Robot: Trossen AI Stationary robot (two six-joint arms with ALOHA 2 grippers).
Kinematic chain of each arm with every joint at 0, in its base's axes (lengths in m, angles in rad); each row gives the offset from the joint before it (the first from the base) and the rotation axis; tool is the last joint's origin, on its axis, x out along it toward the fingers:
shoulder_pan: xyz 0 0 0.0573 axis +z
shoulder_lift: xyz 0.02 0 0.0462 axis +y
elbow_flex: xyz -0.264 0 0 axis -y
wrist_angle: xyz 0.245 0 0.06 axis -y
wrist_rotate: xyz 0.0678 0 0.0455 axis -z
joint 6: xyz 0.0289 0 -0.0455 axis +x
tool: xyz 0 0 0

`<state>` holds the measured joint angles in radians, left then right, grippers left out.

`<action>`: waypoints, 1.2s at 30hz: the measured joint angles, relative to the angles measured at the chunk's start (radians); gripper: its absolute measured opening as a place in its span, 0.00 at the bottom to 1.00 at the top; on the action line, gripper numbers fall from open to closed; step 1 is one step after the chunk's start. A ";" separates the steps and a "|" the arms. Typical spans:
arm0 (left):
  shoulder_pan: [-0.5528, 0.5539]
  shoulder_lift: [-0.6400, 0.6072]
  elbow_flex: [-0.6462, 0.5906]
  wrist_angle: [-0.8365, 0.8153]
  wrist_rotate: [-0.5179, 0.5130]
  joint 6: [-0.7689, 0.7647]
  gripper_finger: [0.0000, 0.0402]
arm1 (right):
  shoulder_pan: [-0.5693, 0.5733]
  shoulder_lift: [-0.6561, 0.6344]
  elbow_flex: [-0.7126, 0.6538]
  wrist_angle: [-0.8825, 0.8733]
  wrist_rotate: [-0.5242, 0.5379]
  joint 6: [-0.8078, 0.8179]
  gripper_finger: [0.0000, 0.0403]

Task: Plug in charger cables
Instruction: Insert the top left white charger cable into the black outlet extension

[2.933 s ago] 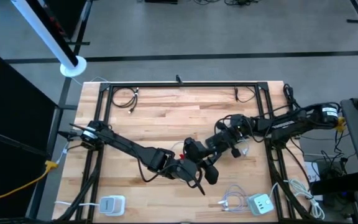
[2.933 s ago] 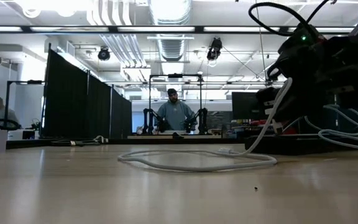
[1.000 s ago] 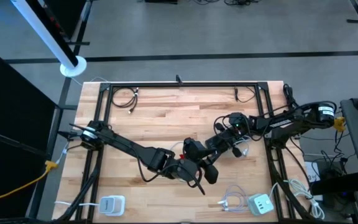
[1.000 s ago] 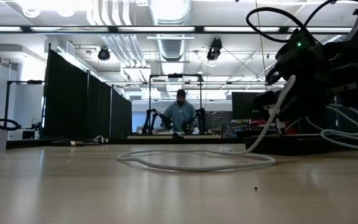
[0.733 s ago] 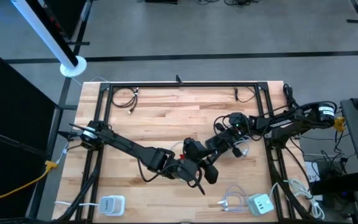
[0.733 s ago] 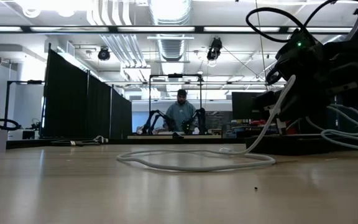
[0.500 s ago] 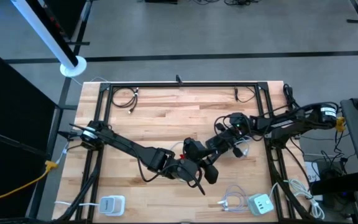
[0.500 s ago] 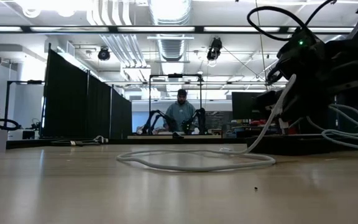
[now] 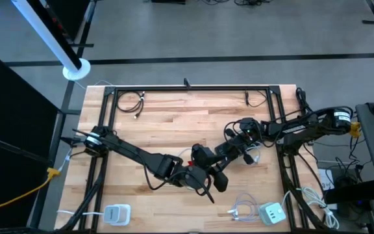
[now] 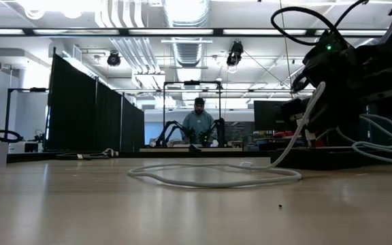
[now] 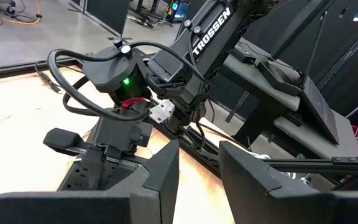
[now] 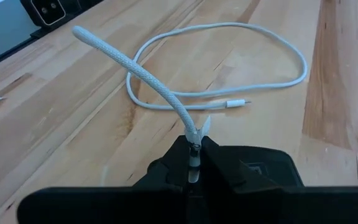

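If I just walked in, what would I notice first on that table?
Probably the two dark robot arms meeting in the middle of the wooden table. The right gripper is shut on the end of a white braided cable, which loops across the wood beyond it. The left gripper sits right beside it, pointing at the right arm, with its fingers a little apart.
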<state>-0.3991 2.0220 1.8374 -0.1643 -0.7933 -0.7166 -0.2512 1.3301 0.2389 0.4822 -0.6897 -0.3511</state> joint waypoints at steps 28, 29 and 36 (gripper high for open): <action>0.001 0.000 0.000 -0.017 0.000 0.000 0.23 | 0.003 0.060 -0.009 -0.064 0.042 -0.002 0.03; 0.001 0.000 0.000 -0.020 0.000 0.000 0.23 | 0.003 0.059 -0.009 -0.069 0.046 0.005 0.03; 0.000 -0.011 0.000 -0.053 0.020 0.000 0.20 | 0.003 0.053 -0.011 -0.052 0.081 0.077 0.03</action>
<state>-0.3988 2.0107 1.8374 -0.2172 -0.7728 -0.7168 -0.2485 1.3832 0.2276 0.4304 -0.6088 -0.2742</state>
